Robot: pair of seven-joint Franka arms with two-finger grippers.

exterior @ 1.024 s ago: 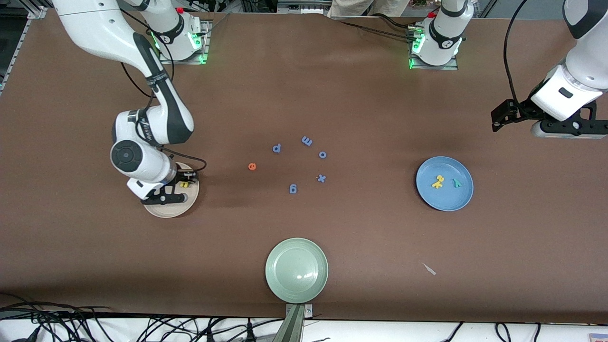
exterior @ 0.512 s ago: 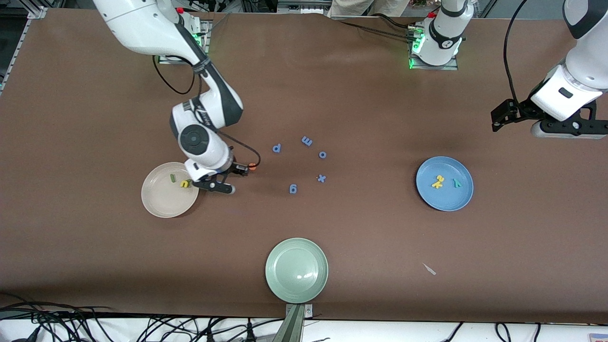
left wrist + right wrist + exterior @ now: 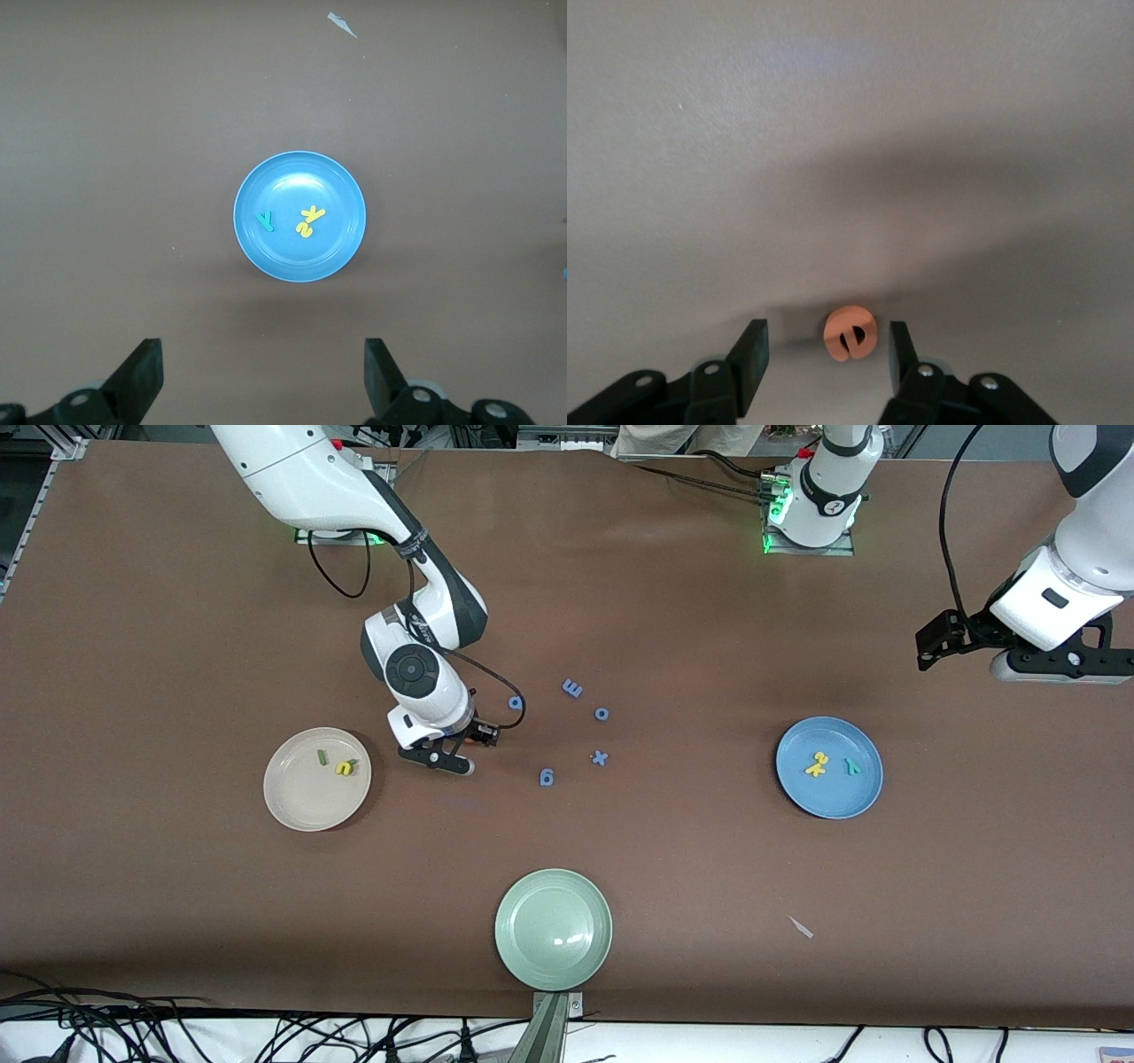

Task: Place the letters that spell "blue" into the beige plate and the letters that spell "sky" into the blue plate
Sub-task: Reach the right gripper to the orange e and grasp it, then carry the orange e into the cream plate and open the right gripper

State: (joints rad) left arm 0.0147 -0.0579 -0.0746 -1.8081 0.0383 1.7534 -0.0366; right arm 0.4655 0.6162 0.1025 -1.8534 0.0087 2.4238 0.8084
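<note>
The brown matte table (image 3: 691, 850) is carrying three round shallow plates: the beige plate (image 3: 301, 802) toward the right arm's end, the blue plate (image 3: 828, 797) toward the left arm's end, and a pale green plate (image 3: 554, 930) nearest the front camera. The right gripper (image 3: 827, 352) is hanging low over the table beside the beige plate, its jaws standing partly apart and holding nothing, and the orange e (image 3: 850, 333) is lying flat directly between them, a small rounded foam disc with no real long axis, so any closing line across it should do; it looks off-centre, with a narrow gap to the finger on the right of the wrist view and a wider one to the other. This arm is by far the nearer one, and the step in hand appears to be a short drop and a squeeze. The left gripper (image 3: 262, 376) is waiting high over the table's edge, jaws wide and empty, looking down on the blue plate, where the yellow k and s (image 3: 310, 221) are lying touching beside the teal y (image 3: 264, 220). In the beige plate the dark green b (image 3: 322, 757), the yellow u (image 3: 342, 769) and a light green l (image 3: 353, 763) are resting close together. Blue foam letters (image 3: 572, 688) are lying scattered near the right gripper.
</note>
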